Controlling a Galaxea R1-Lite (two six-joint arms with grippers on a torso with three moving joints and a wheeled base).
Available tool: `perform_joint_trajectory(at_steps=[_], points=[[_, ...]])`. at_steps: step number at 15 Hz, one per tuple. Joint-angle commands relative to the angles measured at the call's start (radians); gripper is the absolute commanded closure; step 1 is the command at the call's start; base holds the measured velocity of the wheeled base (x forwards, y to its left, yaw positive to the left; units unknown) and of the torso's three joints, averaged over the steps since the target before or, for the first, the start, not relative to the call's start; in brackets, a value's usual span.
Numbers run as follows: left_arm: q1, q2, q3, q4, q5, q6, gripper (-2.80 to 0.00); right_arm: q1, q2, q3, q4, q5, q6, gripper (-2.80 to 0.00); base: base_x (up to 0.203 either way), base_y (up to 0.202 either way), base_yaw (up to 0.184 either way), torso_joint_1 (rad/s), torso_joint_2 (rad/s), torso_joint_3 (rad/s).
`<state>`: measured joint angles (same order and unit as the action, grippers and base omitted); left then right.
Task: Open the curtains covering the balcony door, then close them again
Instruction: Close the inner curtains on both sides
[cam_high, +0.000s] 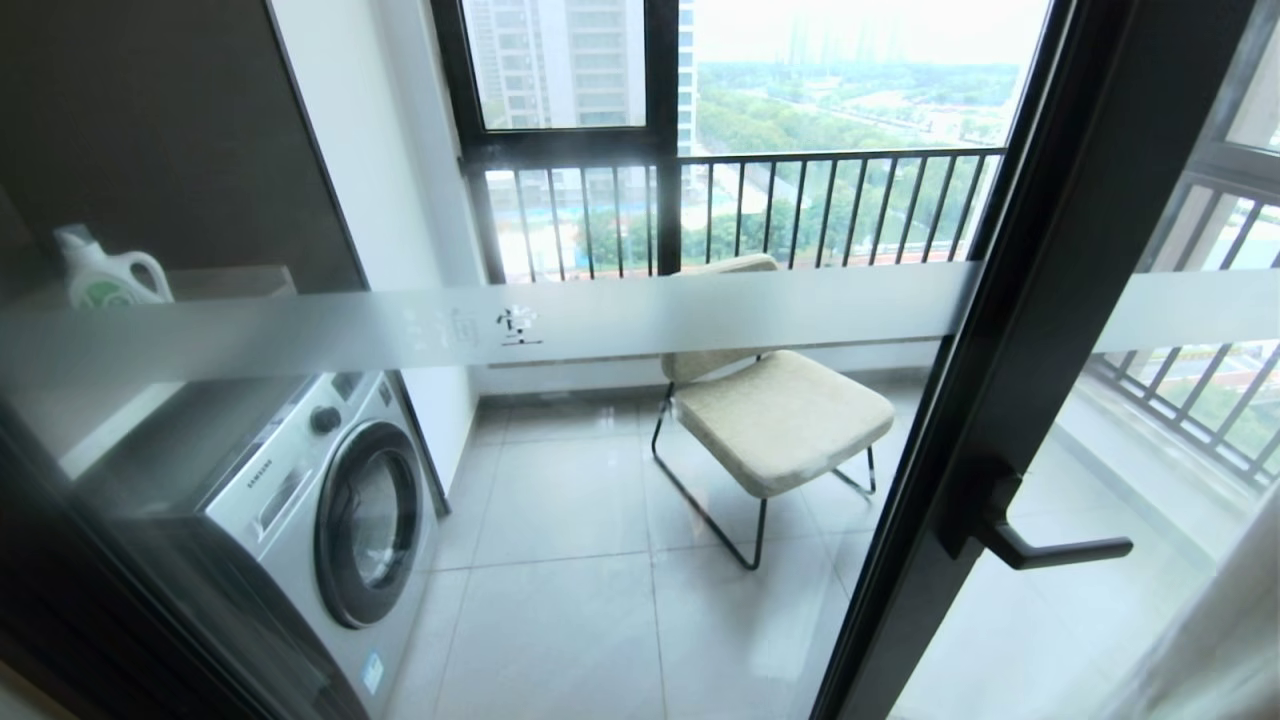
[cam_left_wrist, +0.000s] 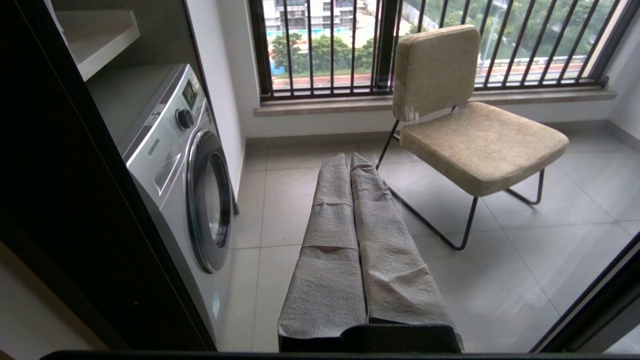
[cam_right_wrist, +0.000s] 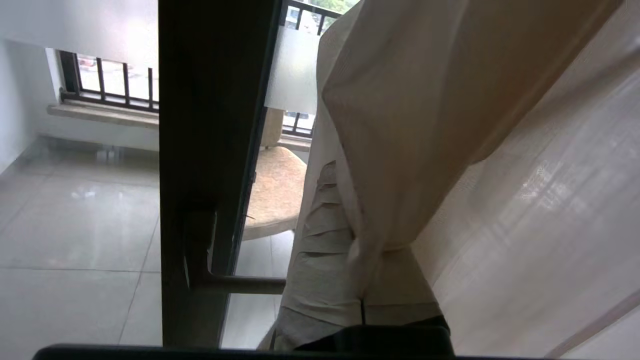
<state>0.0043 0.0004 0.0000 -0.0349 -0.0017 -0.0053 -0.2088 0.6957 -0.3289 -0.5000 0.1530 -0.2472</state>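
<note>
One balcony door (cam_high: 1010, 330) with one lever handle (cam_high: 1040, 545), one chair (cam_high: 775, 415), one washing machine (cam_high: 320, 500), one detergent bottle (cam_high: 105, 272), two curtain layers (cam_right_wrist: 450, 125), two grippers.

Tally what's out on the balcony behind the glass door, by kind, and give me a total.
Silver-and-white front-loading washing machine: 1
Beige cushioned chair with black wire legs: 1
White plastic detergent jug with green label: 1
Total: 3

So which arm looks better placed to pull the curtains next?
The right. Its gripper is already among the curtains, with beige fabric draped over its shut fingers beside the door. The left gripper points at bare glass, with no curtain near it.
</note>
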Motion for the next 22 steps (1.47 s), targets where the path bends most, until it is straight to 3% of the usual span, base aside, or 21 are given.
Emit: perform_joint_trajectory(at_steps=[1,10,16,22], points=[[0.000,0.000,0.000,0.000,0.000,-0.001,0.00,0.052,0.019,-0.021,-0.008,0.001,0.000,0.00,0.000,0.000,0.000,0.000,0.00,0.000],[0.000,0.000,0.000,0.000,0.000,-0.001,0.00,0.224,0.136,-0.119,-0.021,0.015,0.020,0.00,0.000,0.000,0.000,0.000,0.00,0.000],[0.000,0.000,0.000,0.000,0.000,-0.001,0.00,0.336,0.200,-0.158,-0.021,0.182,0.014,0.00,0.000,0.000,0.000,0.000,0.00,0.000],[0.000,0.000,0.000,0.000,0.000,-0.001,0.00,0.583,0.368,-0.246,-0.044,0.201,-0.002,0.00,0.000,0.000,0.000,0.000,0.00,0.000]])
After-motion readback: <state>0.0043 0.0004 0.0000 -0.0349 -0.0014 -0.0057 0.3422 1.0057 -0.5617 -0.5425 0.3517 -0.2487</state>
